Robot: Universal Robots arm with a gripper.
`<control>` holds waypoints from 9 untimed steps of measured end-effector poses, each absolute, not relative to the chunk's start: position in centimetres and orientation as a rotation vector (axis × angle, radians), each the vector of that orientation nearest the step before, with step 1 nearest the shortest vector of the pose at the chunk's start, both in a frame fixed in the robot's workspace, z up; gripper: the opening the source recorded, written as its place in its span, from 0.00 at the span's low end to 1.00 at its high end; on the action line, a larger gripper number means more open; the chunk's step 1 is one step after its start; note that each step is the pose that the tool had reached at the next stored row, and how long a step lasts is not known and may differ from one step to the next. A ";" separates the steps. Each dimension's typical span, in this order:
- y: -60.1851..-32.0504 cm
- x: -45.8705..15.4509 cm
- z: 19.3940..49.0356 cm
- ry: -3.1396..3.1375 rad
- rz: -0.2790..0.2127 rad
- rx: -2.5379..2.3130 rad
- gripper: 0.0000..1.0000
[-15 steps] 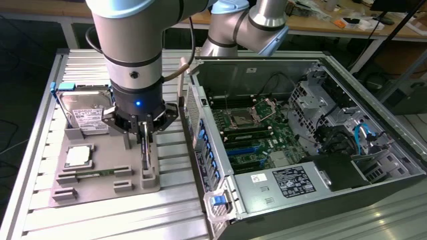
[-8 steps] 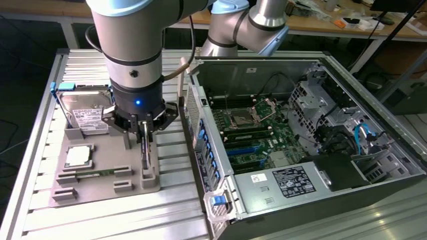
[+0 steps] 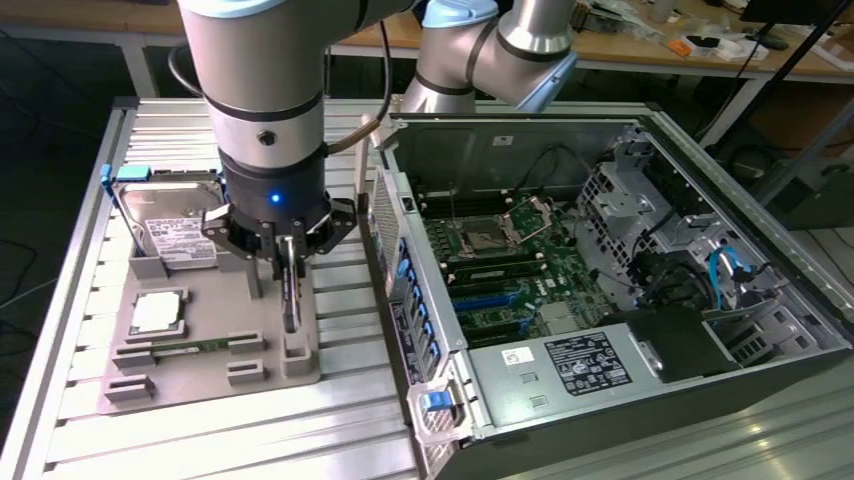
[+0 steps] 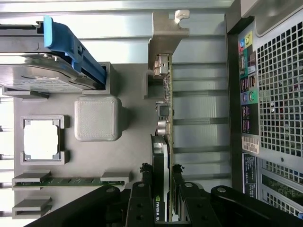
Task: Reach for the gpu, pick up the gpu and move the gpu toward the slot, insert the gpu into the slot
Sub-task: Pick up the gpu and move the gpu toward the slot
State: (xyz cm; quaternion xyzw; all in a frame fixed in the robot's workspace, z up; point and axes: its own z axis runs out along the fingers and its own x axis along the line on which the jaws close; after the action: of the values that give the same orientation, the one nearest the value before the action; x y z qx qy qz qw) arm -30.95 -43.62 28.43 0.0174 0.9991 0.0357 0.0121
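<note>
The gripper (image 3: 291, 262) (image 4: 162, 172) hangs over the grey holder tray (image 3: 200, 372) (image 4: 132, 156) on the tabletop (image 3: 254, 435), its fingers (image 4: 146, 187) pinching the gpu (image 3: 291, 308) (image 4: 165, 111) from both sides. The gpu hangs upright above the tray, beside the hard drive (image 3: 180, 238) (image 4: 42, 81). The slot (image 3: 491, 298) lies on the green motherboard inside the open computer case (image 3: 534, 140), well apart from the gpu.

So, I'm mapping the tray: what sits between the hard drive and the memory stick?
The square processor chip lies between the hard drive and the memory stick; the exterior view shows it.
</note>
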 end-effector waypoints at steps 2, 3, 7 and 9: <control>-43.6 -30.9 28.7 3.115 0.111 0.054 0.27; -43.6 -30.9 28.8 3.115 0.112 0.054 0.27; -43.6 -30.9 29.0 3.116 0.108 0.054 0.27; -43.6 -30.9 29.0 3.117 0.097 0.054 0.27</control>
State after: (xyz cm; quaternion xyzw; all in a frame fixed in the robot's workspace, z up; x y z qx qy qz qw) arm -30.95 -43.61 29.02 0.0174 0.9993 0.0311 0.0113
